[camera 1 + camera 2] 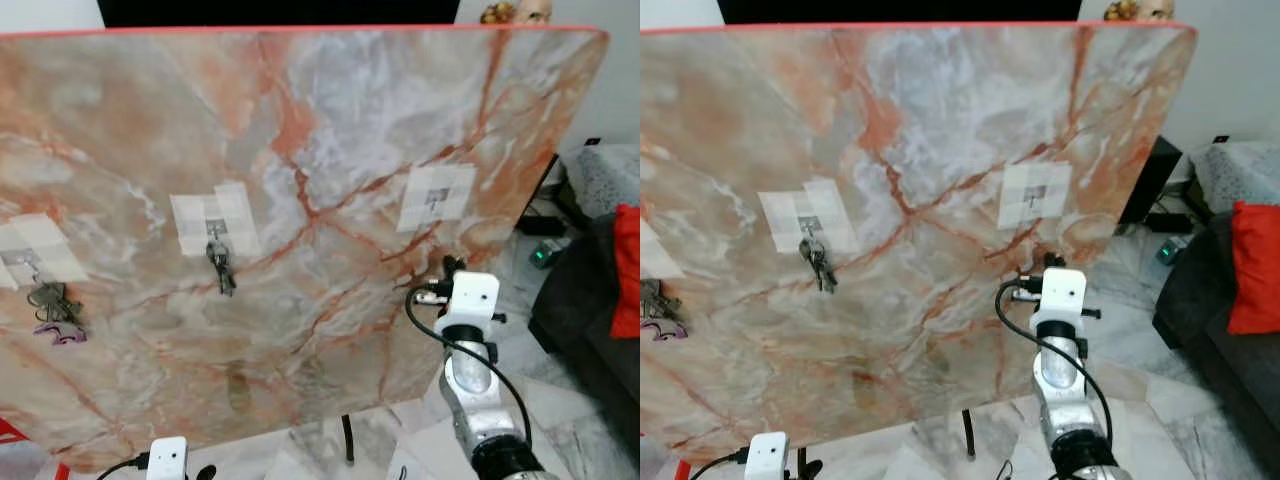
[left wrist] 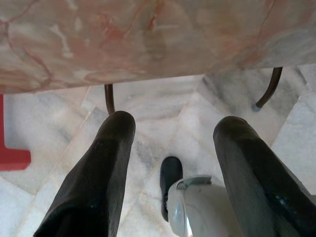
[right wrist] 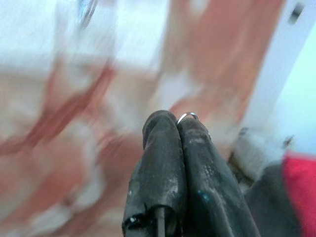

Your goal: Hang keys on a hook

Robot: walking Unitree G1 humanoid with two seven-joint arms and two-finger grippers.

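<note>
A tall marble board (image 1: 330,110) stands upright before me with three taped hooks. On the left hook hang keys with a purple tag (image 1: 55,305). A second bunch of keys (image 1: 221,265) hangs on the middle hook. The right hook (image 1: 437,197) is bare. My right arm (image 1: 470,300) is raised close to the board, just below that bare hook. In the right wrist view my right gripper (image 3: 177,123) is shut, and a small silver key ring (image 3: 187,115) peeks out at its tips. My left gripper (image 2: 173,128) hangs low over the floor, open and holding nothing.
A dark sofa with a red cushion (image 1: 1252,265) stands at the right. The board rests on thin metal legs (image 1: 347,438) over a marble floor. A red object (image 2: 12,158) lies on the floor beside the board. A black shoe-like object (image 2: 170,173) shows below the left gripper.
</note>
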